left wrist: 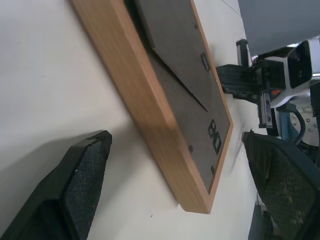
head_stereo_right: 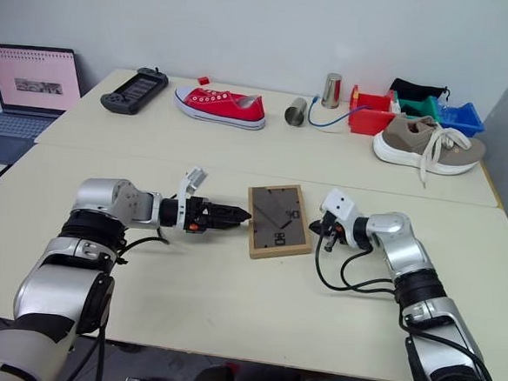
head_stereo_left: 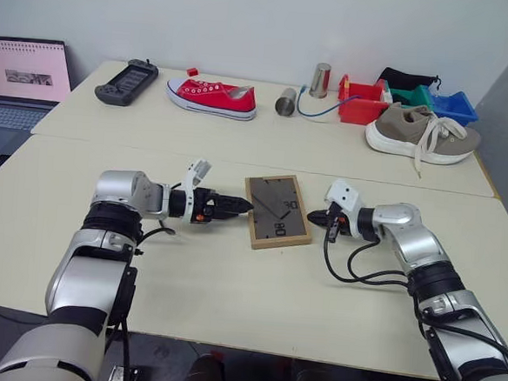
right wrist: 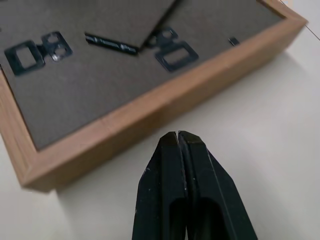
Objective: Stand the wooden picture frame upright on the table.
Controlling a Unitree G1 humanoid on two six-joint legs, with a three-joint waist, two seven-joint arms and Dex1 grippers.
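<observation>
On the left, the left gripper (head_stereo_left: 235, 207) has its fingers spread, tips at the left edge of the frame (head_stereo_left: 277, 211). The frame lies flat, back panel up, on the near part of the table (head_stereo_left: 230, 285). Just beside its right edge, the right gripper (right wrist: 178, 137) has fingers pressed together, holding nothing.
</observation>
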